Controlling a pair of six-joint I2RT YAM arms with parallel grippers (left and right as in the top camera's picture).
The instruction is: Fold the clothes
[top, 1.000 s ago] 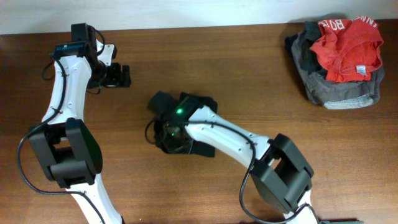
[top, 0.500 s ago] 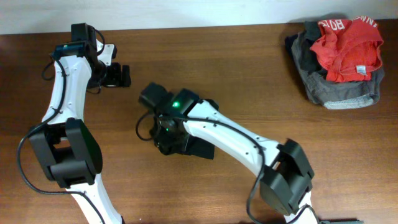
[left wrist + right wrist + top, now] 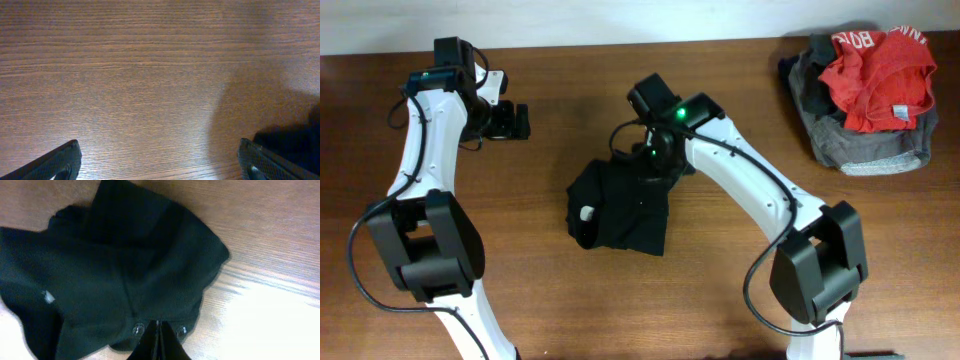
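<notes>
The black garment lies in a loose, crumpled heap near the middle of the wooden table, with a small white label showing towards its 9 o'clock edge. The right gripper sits at the heap's 12 o'clock edge. In the right wrist view its two fingers are pressed together above the cloth with nothing between them, and two small round studs show on the fabric on either side of the tips. The cloth lies across the wood in soft folds, with a tiny pale speck on its surface. The left gripper hovers well apart from the garment, out at about 10 o'clock from it. In its wrist view, the fingers stand wide apart above bare wood with nothing between them, and a dark patch too cropped to identify shows at the frame's 4 o'clock edge. Far off at the table's 2 o'clock corner, a red garment with white lettering rests on top of a rumpled grey garment.
</notes>
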